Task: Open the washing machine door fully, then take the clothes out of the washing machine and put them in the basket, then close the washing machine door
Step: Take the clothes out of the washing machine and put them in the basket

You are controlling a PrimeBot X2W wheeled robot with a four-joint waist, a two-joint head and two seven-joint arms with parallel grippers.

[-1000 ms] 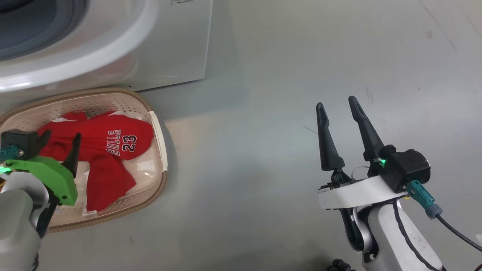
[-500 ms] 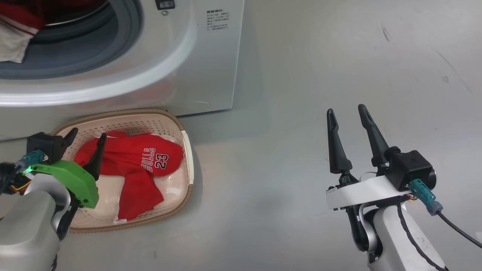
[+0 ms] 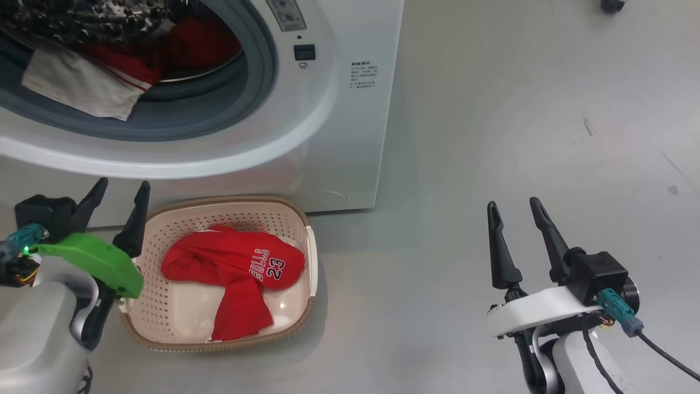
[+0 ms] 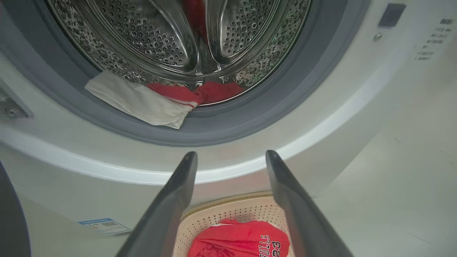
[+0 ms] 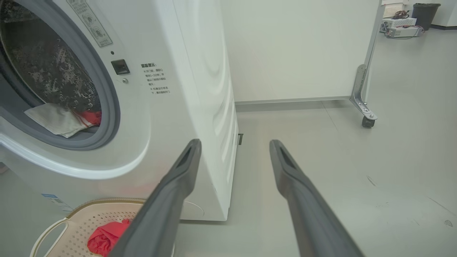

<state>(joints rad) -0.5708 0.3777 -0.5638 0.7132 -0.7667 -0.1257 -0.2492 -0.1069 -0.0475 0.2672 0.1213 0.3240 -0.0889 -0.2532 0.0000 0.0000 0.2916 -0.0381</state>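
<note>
The washing machine stands with its round opening uncovered. A dark curved edge at the far left of the left wrist view looks like the washing machine door. Red and white clothes hang over the grey seal, out of the steel drum. Below, on the floor, the cream basket holds the red "BULLS 23" jersey. My left gripper is open at the basket's left rim, pointing up at the drum. My right gripper is open and empty over bare floor, right of the machine.
Grey floor stretches to the right of the machine. Behind it stands a pale partition on a caster foot, with a dark bin and boxes farther back. A blue label sits low on the machine's front.
The head camera has lifted, so the whole picture has slid down and the drum opening with its clothes has come into view. My left gripper now sits beside the basket instead of over the jersey.
</note>
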